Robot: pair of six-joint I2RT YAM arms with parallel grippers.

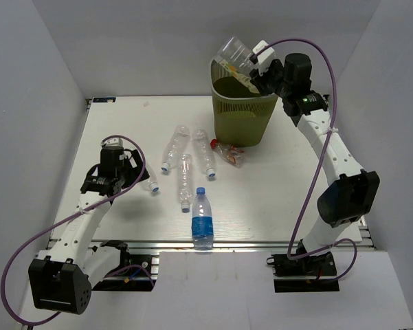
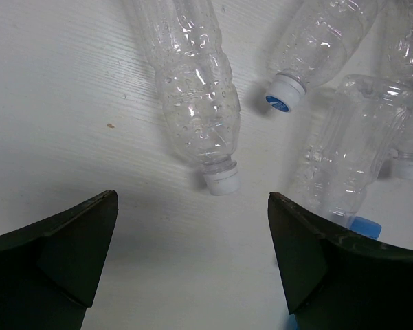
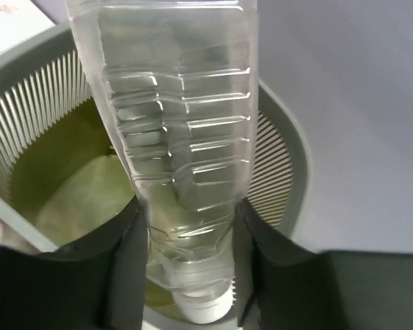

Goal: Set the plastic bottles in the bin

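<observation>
Right jaws pinch a bottle (image 3: 185,137) above the bin (image 1: 244,103), seemingly the first; left jaws hang spread over six bottles (image 1: 202,218) on the desk (image 1: 124,130).

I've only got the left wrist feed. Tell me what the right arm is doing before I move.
Observer: The right gripper is shut on a clear bottle, held above the bin.
Operator: Give me the bottle's attitude.
Observer: In the right wrist view its cap end points down into the bin's opening, and its body rises away from the fingers.
Operator: Report anything lying near the bin.
Observer: A crushed bottle with a red cap lies on the table just in front of the bin's base.
</observation>
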